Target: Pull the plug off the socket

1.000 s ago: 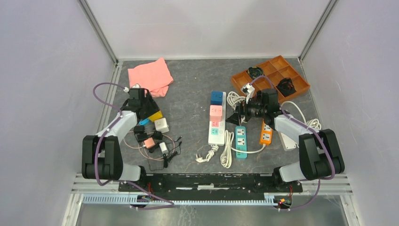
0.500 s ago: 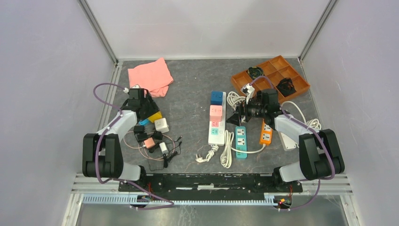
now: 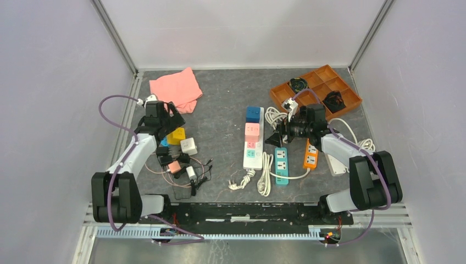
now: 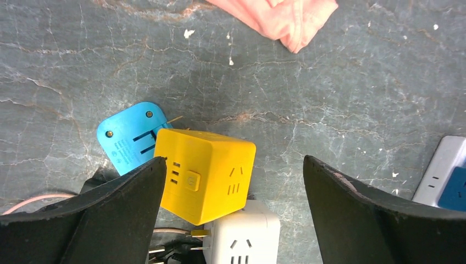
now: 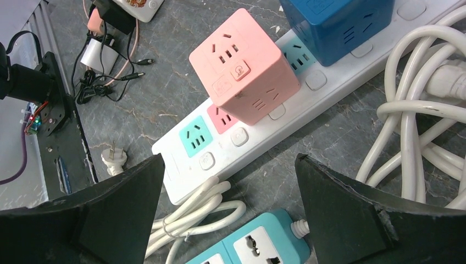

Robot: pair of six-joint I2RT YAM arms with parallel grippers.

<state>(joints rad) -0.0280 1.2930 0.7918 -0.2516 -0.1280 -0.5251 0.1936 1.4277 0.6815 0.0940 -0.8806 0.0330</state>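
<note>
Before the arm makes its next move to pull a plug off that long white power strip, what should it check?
1. Right gripper open: ok.
2. Pink cube plugged into the white power strip: ok, blue cube too.
3. Pink cube within that gripper's grasp: not ok, it lies beyond the tips.
4. Left gripper empty: ok, open over the yellow cube, away from the strip.
5. White cord out of the way: cannot tell, coils lie close by.

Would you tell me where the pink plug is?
In the top view the pink cube plug sits mid-table on the white socket, beside the blue cube plug, left of the right gripper.
</note>
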